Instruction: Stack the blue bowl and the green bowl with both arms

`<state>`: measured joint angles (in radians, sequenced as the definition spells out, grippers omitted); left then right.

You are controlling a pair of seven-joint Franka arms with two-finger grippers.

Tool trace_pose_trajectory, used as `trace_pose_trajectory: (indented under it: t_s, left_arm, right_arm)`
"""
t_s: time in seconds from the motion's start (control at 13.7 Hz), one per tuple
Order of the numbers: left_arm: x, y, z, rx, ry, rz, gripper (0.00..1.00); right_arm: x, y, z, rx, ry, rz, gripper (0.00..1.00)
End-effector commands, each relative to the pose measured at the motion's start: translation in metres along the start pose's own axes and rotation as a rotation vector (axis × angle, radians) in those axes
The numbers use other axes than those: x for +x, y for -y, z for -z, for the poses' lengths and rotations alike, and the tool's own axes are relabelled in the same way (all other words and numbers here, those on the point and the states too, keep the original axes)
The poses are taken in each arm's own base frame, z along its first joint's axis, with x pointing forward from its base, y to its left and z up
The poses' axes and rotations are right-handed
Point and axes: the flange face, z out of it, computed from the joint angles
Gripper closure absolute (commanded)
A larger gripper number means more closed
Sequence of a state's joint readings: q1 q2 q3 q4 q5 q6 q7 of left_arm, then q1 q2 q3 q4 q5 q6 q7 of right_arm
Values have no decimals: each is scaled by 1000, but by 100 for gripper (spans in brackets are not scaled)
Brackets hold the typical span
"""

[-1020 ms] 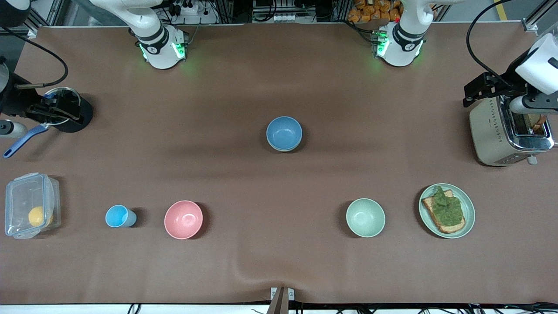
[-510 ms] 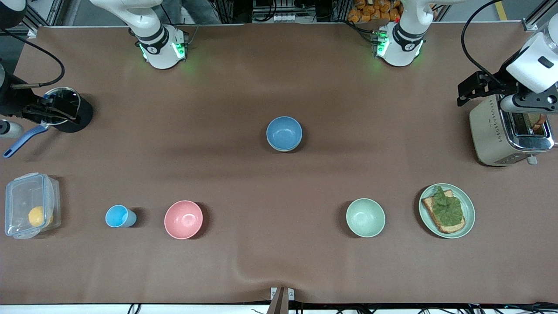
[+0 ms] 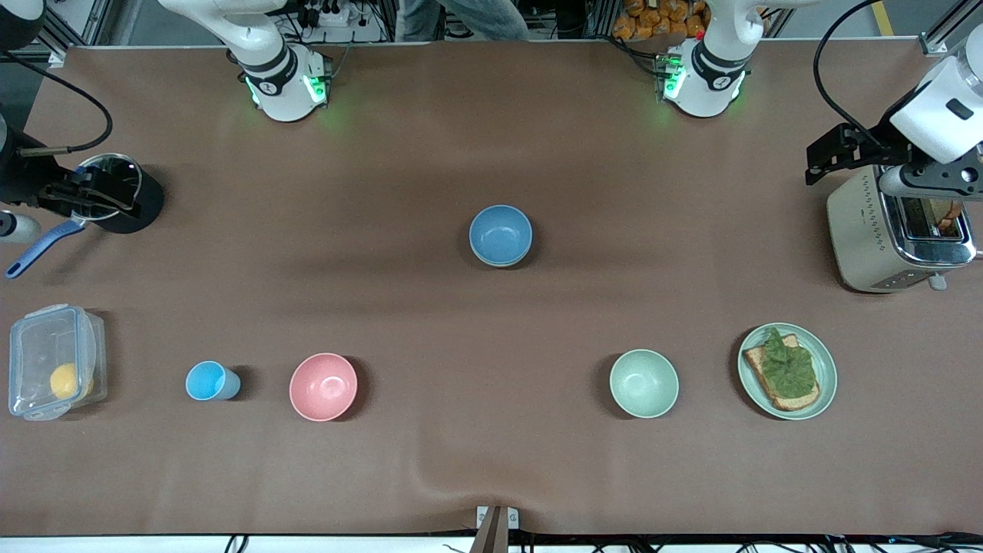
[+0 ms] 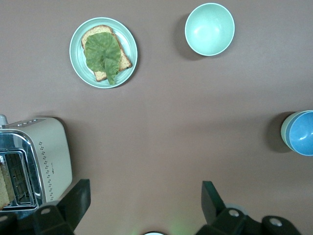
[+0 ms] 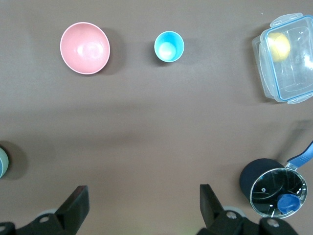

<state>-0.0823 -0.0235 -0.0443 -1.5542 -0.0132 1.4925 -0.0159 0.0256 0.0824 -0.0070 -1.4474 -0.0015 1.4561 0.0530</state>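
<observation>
The blue bowl (image 3: 500,233) sits at the table's middle, nested in the green bowl, of which only a pale rim (image 3: 499,263) shows beneath it. Both show at the edge of the left wrist view, the blue bowl (image 4: 301,133) inside the green rim (image 4: 283,131). A sliver of the green bowl (image 5: 2,162) shows in the right wrist view. My left gripper (image 3: 921,180) hangs open and empty high over the toaster (image 3: 891,234); its jaws (image 4: 145,198) stand wide apart. My right gripper (image 3: 27,192) hangs open and empty (image 5: 142,200) beside the black pot (image 3: 115,192).
A paler mint bowl (image 3: 643,382) and a green plate with toast and lettuce (image 3: 787,370) lie nearer the front camera at the left arm's end. A pink bowl (image 3: 322,386), a light-blue cup (image 3: 209,381) and a clear box with a lemon (image 3: 52,361) lie toward the right arm's end.
Both hands shifted slightly to the left in the front view a second ago and have held still since. The bowls have not moved.
</observation>
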Motion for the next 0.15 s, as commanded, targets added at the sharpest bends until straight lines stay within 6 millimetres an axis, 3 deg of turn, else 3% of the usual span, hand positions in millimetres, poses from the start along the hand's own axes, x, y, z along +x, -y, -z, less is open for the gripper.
trace_pose_trajectory:
  t_s: [0.0,0.07]
  left_arm:
    - [-5,1,5,-11,3,-32,0]
    - [-5,1,5,-11,6,-32,0]
  right_arm:
    - [-4,-2,7,-9,-2,9,0]
    - [-4,-3,7,-8,-2,7,0]
